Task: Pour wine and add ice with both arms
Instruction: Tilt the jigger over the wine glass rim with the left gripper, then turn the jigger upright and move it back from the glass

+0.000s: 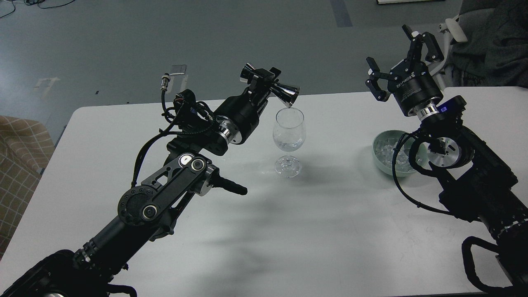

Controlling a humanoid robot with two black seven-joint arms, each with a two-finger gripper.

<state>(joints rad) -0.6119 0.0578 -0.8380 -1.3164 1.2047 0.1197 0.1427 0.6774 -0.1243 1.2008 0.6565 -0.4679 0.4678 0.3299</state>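
A clear stemmed wine glass [289, 138] stands on the white table [313, 222], with a little clear wine [288, 145] low in its bowl. My left gripper [264, 81] is shut on a shiny metal jigger [285, 92], held on its side with its mouth just above the glass rim. My right gripper [402, 53] is open and empty, raised above and behind a pale green bowl [381, 159] that holds clear ice cubes [385, 152]. My right arm hides part of the bowl.
A chair with dark cloth [486, 37] stands behind the table's right end. A checked brown cushion [18, 161] lies off the table's left edge. The table's far edge runs just behind the glass.
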